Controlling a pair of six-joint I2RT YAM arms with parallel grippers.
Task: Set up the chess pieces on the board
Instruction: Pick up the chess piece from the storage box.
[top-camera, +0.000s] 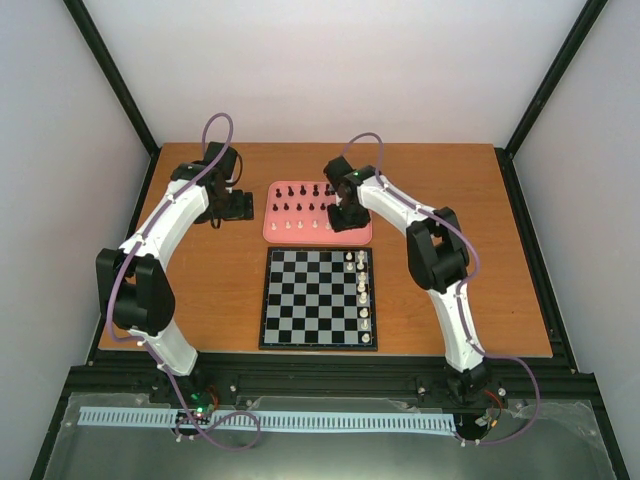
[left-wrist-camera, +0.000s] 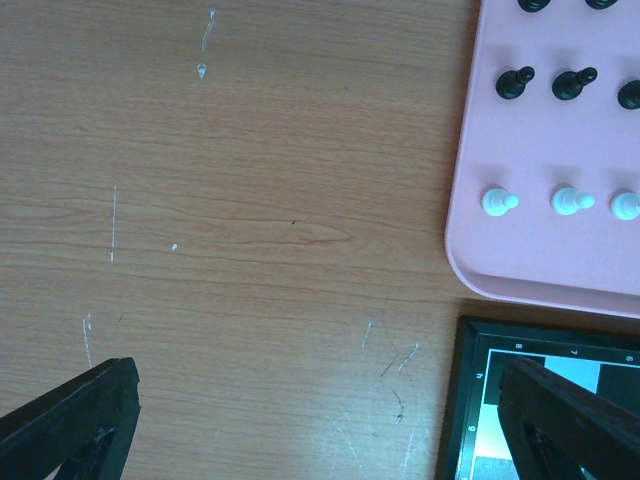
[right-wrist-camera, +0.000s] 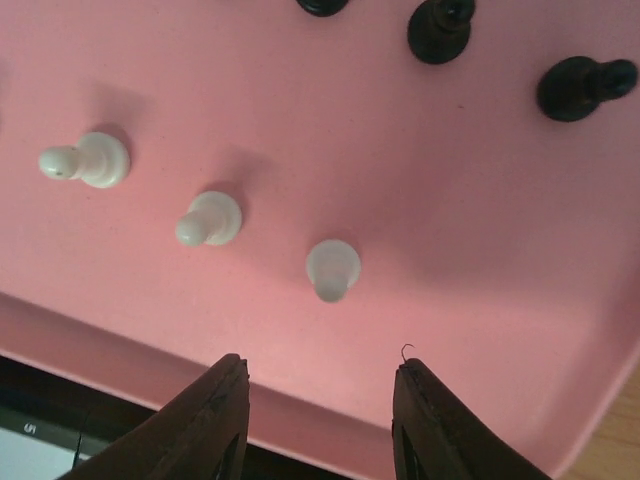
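The chessboard lies on the table's near middle, with several cream-white pieces standing along its right column. Behind it a pink tray holds black pieces and a few white pawns. My right gripper is open and empty, hovering low over the tray's near edge; a white pawn stands just ahead of its fingertips, with two more pawns to the left. My left gripper is open and empty over bare wood left of the tray, the board's corner by its right finger.
Black frame rails and pale walls enclose the wooden table. In the left wrist view white pawns and black pawns stand in rows on the tray. The board's near edge lies close to the table's front rail.
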